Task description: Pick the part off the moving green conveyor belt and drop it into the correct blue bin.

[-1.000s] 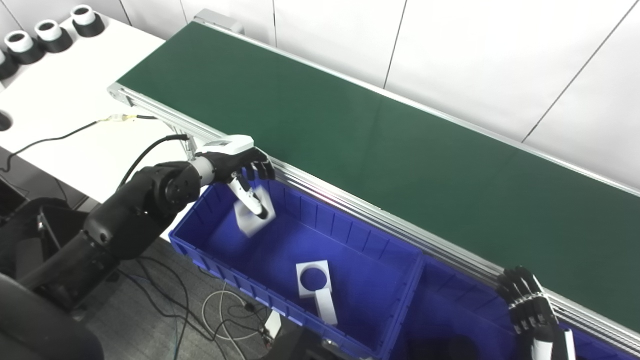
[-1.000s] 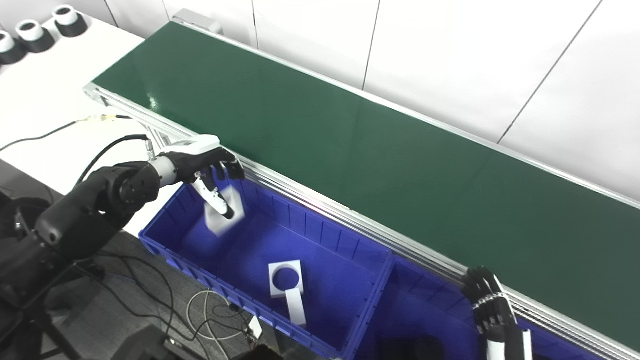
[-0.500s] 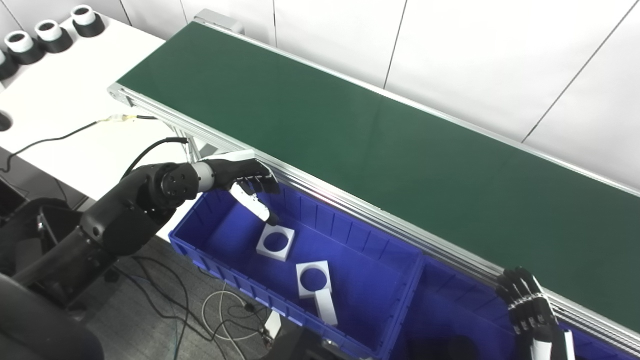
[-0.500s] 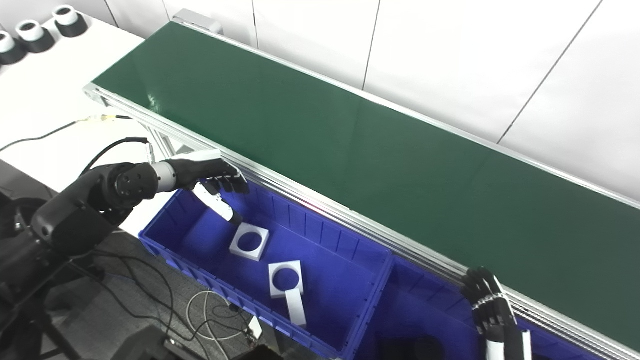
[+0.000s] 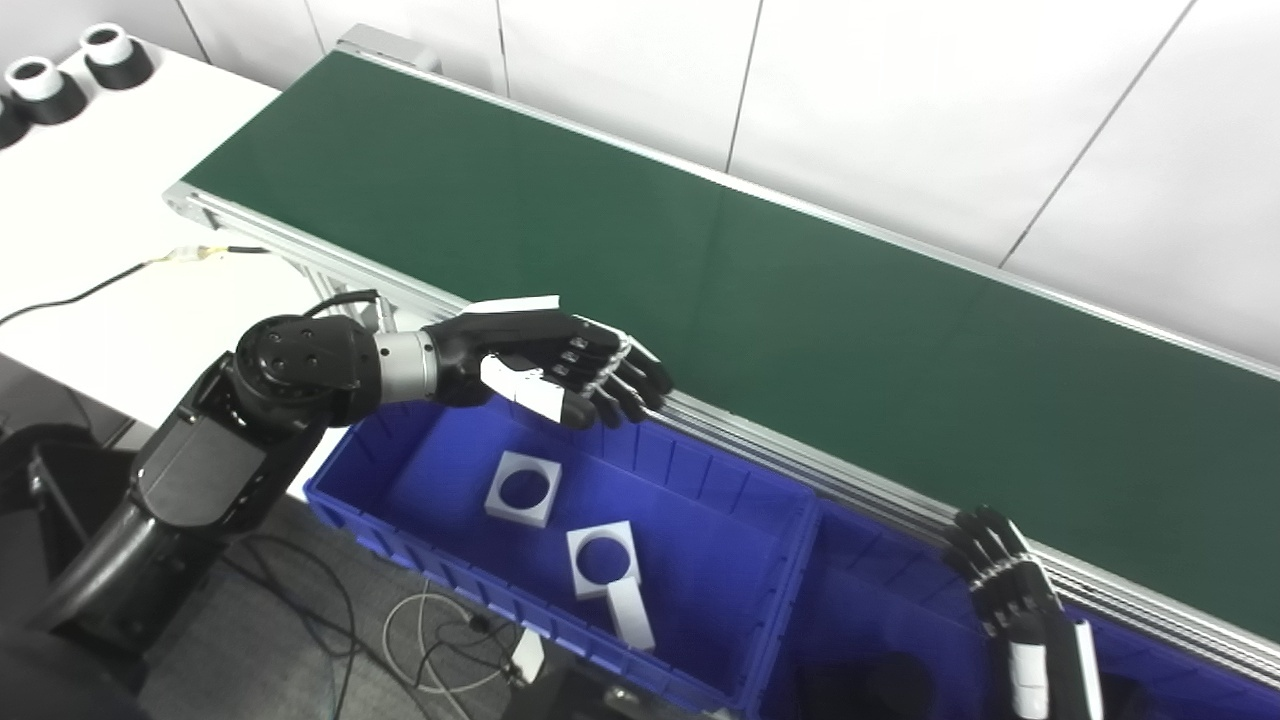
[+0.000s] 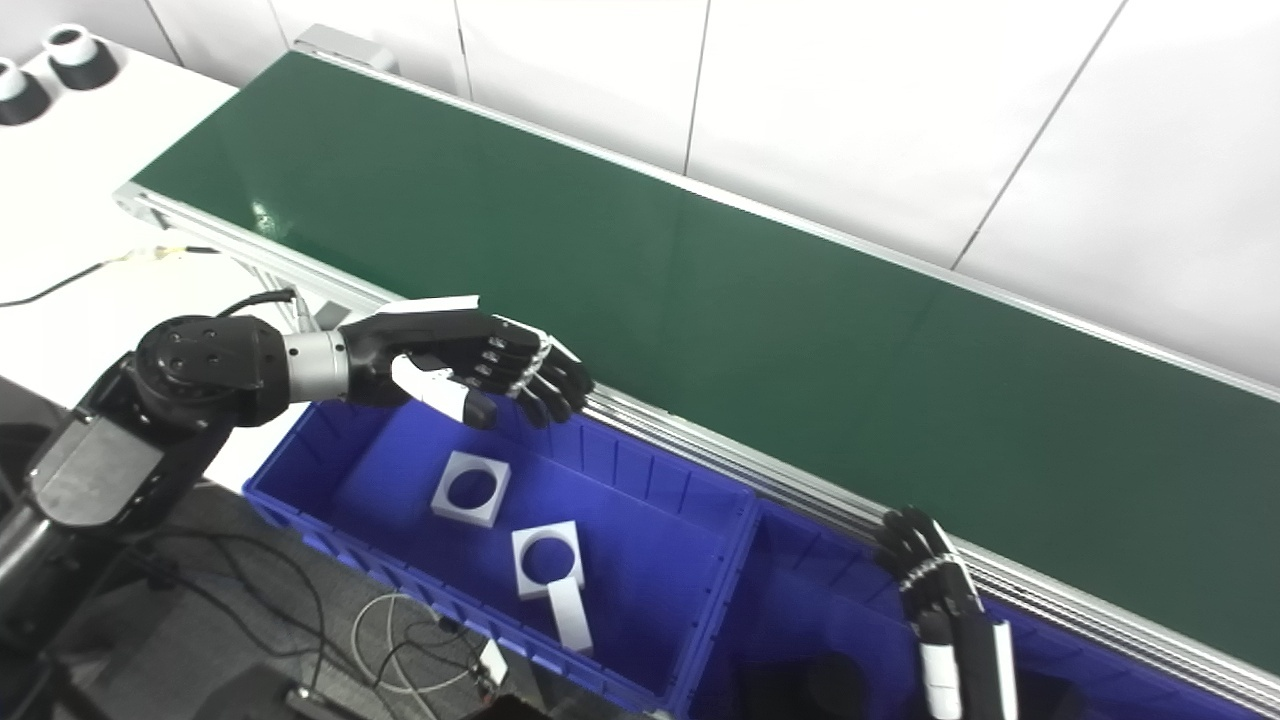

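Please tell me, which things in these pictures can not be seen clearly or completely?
- Right hand: wrist and arm cut off by the bottom edge, both views.
- Right blue bin: its floor is dark, contents unclear; bottom edge crops it.
- Black-and-white rings: at the top-left corner, cropped, too small to identify.

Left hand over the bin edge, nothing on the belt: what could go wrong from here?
The open left hand hovers at the belt's near rail; reaching out low might clip it. The left bin holds two square parts and a bar close together, so further drops could stack. The right hand waits near the rail too.
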You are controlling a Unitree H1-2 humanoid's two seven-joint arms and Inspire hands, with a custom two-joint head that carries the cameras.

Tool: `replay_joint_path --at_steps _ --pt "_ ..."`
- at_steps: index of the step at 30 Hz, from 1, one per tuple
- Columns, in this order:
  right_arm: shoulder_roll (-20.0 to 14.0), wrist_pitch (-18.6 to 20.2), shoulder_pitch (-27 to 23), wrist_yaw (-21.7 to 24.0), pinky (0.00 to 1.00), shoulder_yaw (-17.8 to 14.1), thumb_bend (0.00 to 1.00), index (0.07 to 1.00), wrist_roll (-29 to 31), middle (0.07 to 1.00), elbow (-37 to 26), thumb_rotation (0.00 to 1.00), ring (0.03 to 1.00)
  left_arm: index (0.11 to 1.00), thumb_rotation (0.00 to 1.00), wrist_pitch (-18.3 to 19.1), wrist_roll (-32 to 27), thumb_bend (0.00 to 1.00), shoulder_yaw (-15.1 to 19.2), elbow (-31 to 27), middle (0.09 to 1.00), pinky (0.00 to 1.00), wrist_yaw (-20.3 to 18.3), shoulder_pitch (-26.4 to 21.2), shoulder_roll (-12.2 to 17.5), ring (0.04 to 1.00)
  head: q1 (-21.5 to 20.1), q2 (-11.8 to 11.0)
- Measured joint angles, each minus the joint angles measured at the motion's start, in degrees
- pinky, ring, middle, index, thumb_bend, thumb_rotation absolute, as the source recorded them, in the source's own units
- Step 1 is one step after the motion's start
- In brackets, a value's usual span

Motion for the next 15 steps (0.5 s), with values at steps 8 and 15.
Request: replay_joint_path --at_steps 8,15 --pt "-0.1 0.0 0.1 -1.7 0.80 0.7 0.79 0.843 -0.5 0.827 1.0 0.82 0.825 0.758 0.55 0.2 -9.1 1.00 -4.8 1.8 0.742 0.75 1.7 2.3 -10.5 0.736 -1.8 -2.7" --pt "0.0 0.0 0.9 -3.3 0.82 2.6 0.77 0.834 -2.7 0.833 1.4 0.83 0.837 0.697 0.47 -18.7 0.8 1.00 -7.0 12.3 0.756 0.76 13.0 10.4 -26.8 0.760 -11.3 -5.9"
